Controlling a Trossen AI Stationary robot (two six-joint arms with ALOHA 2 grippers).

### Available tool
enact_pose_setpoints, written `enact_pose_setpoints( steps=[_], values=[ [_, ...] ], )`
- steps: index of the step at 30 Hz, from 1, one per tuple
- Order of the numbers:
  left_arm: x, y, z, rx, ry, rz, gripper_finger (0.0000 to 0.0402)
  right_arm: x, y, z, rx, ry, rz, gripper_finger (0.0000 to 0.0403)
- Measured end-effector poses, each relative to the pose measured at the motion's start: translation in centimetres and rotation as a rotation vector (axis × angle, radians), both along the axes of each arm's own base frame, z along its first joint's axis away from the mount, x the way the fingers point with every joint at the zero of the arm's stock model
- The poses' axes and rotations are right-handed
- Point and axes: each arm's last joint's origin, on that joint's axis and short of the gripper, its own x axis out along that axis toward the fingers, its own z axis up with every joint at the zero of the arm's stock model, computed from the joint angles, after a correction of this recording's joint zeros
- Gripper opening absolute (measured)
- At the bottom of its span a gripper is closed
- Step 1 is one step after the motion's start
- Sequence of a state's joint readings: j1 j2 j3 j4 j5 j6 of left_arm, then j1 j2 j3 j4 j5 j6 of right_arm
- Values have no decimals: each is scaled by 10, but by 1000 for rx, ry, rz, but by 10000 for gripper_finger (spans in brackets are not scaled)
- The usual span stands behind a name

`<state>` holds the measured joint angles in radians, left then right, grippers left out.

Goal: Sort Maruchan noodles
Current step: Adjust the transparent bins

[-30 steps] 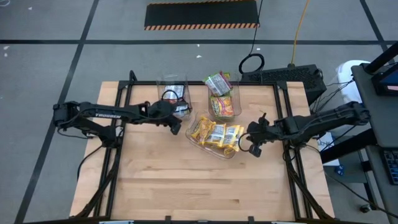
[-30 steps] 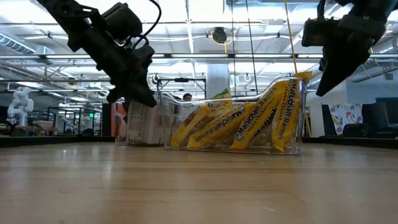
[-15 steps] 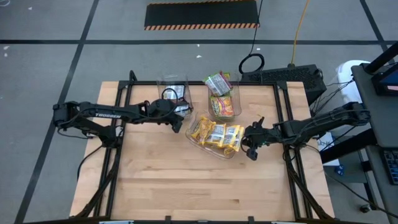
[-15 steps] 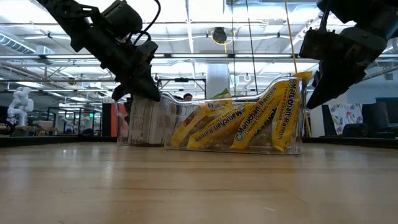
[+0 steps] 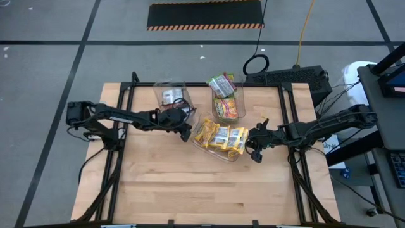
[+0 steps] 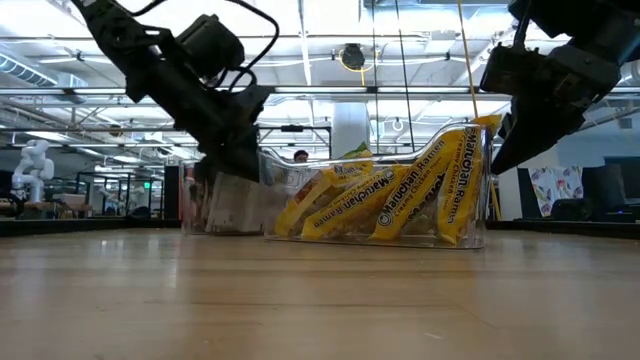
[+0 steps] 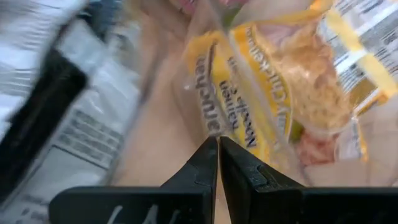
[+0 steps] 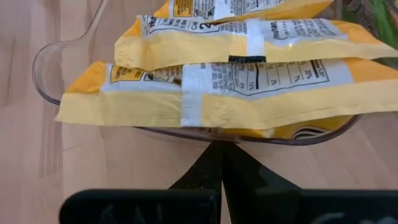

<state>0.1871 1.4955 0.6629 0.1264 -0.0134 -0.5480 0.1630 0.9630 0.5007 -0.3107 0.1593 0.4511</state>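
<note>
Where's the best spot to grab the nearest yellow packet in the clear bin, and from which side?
Probably the yellow packet by its long edge overhanging the clear bin's rim, approached from the right gripper side. That flat edge sticks out unobstructed, so fingers could close over and under it.

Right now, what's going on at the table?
The noodles are already in three clear bins. Yellow packets fill the nearest bin, green ones stick out of the bin behind it, and silver packets sit in the third bin. The left gripper is shut and empty, between the silver bin and the yellow bin. The right gripper, also shut and empty, sits at the yellow bin's other end. No packets lie loose on the table.
</note>
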Motion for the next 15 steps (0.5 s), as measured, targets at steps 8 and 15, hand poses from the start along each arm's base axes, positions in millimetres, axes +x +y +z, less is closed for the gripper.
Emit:
enact_pose_setpoints(
  steps=[8, 15],
  values=[
    [11, -1, -5, 5, -71, -8, 26, 0, -1, 0, 0, 0, 0, 0],
    [11, -10, -3, -27, -81, -37, 26, 0, -1, 0, -8, 0, 10, 0]
  ],
)
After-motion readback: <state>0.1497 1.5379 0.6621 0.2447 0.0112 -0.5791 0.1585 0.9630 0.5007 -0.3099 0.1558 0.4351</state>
